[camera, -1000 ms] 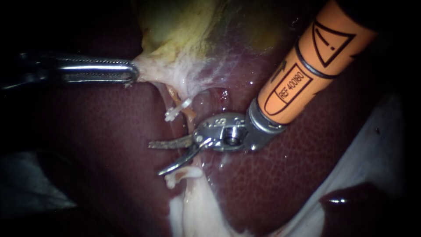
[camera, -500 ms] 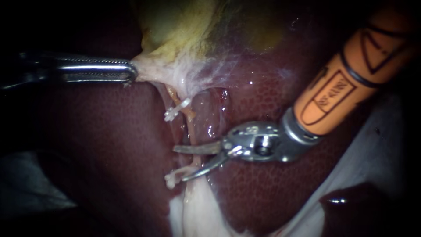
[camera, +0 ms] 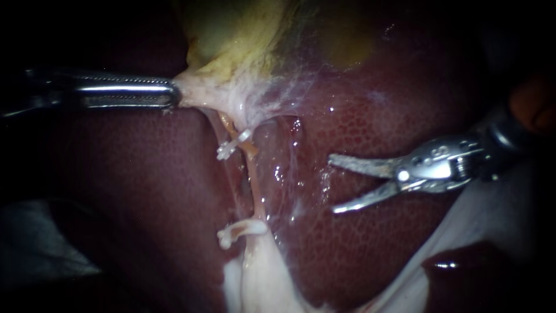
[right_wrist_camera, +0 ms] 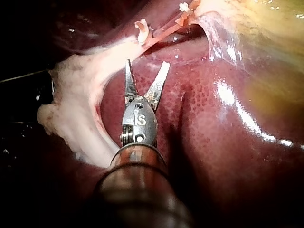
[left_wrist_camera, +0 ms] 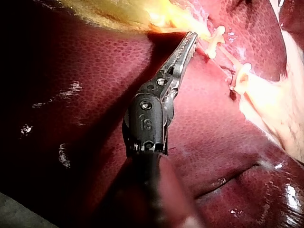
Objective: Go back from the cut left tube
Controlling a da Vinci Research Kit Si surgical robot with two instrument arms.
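Observation:
A thin orange tube (camera: 253, 174) runs down the liver (camera: 376, 116) between an upper white clip (camera: 233, 144) and a lower white clip (camera: 240, 230); no gap shows in it. My right instrument (camera: 335, 183) lies over bare liver well to the right of the tube, its two blades open and holding nothing. In the right wrist view the open blades (right_wrist_camera: 146, 66) point at the tube (right_wrist_camera: 164, 29) and a clip (right_wrist_camera: 141, 28), clear of both. My left instrument (camera: 174, 95) is shut on the pale neck of the yellow gallbladder (camera: 231, 35), also seen at the jaws (left_wrist_camera: 190, 40).
Pale fatty tissue (camera: 255, 272) hangs below the lower clip. White tissue (camera: 492, 191) lies under the liver's edge at the lower right. Thin glistening membrane (camera: 284, 168) covers the liver beside the tube.
My right instrument has drawn back to the right, from astride the tube to bare liver, with its blades still open. The left instrument and the gallbladder have stayed put.

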